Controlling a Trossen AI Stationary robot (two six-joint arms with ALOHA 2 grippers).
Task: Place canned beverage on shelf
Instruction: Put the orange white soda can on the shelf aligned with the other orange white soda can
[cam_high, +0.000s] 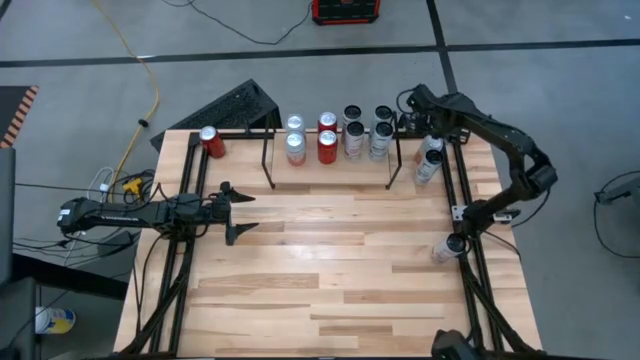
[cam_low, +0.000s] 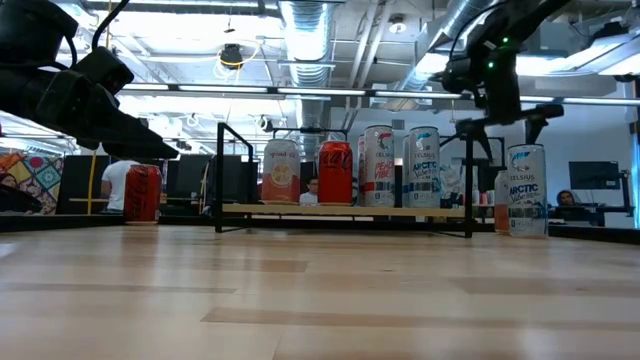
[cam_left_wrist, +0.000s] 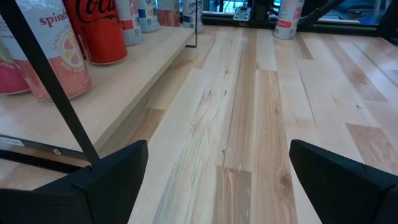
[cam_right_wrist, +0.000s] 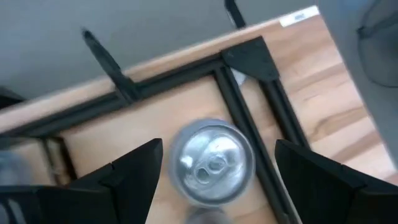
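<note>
The shelf (cam_high: 330, 177) is a light wood board on thin black uprights at the table's far middle. Several cans (cam_high: 327, 146) stand on it, and it also shows in the low view (cam_low: 340, 210). My right gripper (cam_right_wrist: 219, 148) is open and points down above a pinkish can (cam_right_wrist: 211, 163) (cam_high: 431, 149) that stands upright on the table just right of the shelf, near the far right corner. One finger is on either side of the can top, clear of it. My left gripper (cam_high: 234, 211) is open and empty, hovering over the table's left middle (cam_left_wrist: 219, 149).
A second can (cam_high: 425, 167) stands close to the one under my right gripper. Another can (cam_high: 447, 246) stands by the right black rail (cam_high: 468, 270). A red can (cam_high: 211, 141) stands left of the shelf. Bare wood lies in the table's middle and near half.
</note>
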